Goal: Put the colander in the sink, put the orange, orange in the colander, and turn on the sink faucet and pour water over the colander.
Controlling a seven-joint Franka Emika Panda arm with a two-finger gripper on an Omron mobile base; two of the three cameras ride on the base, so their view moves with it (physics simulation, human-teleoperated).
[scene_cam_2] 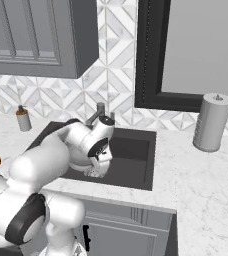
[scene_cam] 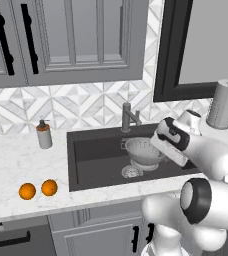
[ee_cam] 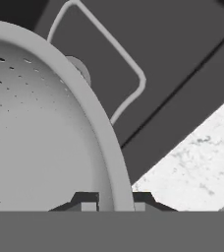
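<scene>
Hand view puts the two dark finger tips of the gripper [ee_cam: 115,199] either side of the rim of the small round silvery perforated metal colander [ee_cam: 40,133], so the claw is pinched narrow on that rim. From the left base view, the colander [scene_cam: 143,151] is held up over the big dark charcoal rectangular sink [scene_cam: 93,160], well above the round silvery drain [scene_cam: 131,172], and does not rest on the floor yet. Both small bright oranges [scene_cam: 38,189] lie on the white marble counter [scene_cam: 16,165], well apart from the basin. The grey metal faucet [scene_cam: 128,117] shows no stream. I'd judge step one nearly finished; fruit and water remain.
</scene>
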